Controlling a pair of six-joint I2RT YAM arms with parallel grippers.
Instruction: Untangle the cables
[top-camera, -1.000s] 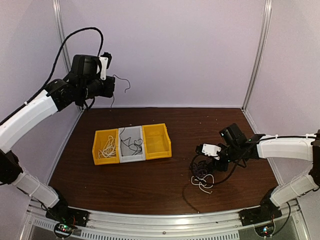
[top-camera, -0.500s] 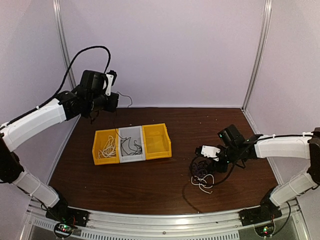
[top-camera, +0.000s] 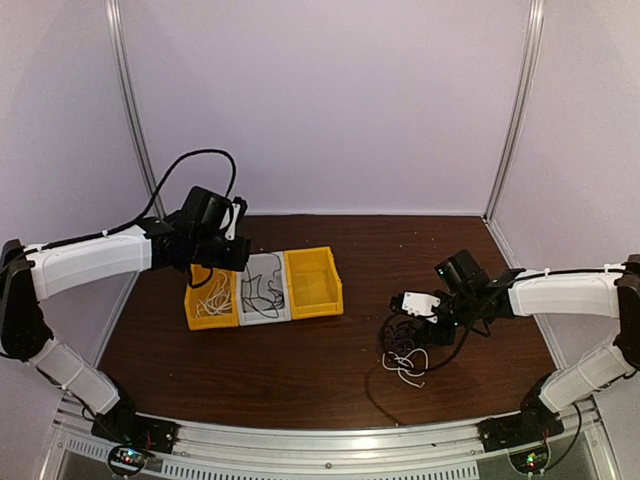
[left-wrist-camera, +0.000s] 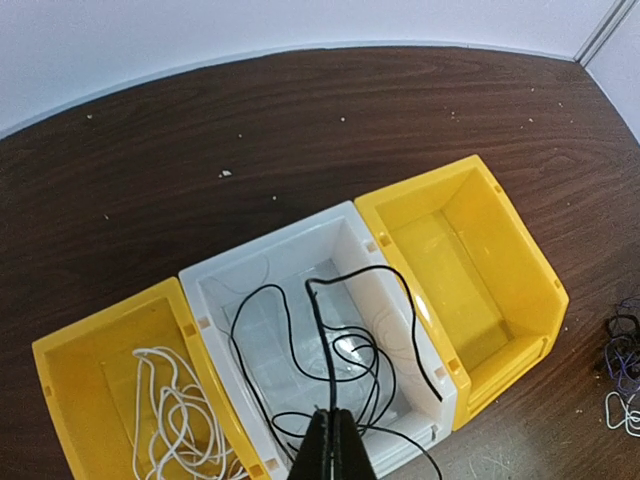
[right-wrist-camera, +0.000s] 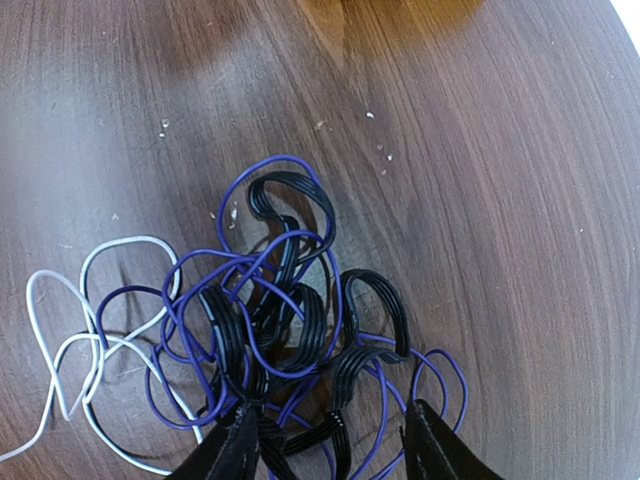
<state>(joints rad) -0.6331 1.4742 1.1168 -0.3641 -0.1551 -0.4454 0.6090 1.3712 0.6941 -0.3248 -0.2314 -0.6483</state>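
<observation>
White bin (left-wrist-camera: 215, 275) holds a black cable (left-wrist-camera: 318, 340) pinched by left gripper (left-wrist-camera: 333, 445); right gripper (right-wrist-camera: 335, 440) spread over tangle (right-wrist-camera: 280, 310).

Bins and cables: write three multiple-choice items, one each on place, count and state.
1. Which bin holds a white cable? A left yellow bin B middle bin C right yellow bin
2. How many bins? A two B three C four
3. The left end effector is: A open B shut on the black cable C shut on a white cable
Answers: A, white loops lie there; B, left yellow bin, middle bin and right yellow bin make three; B, its jaws pinch the black cable over the middle bin.
</observation>
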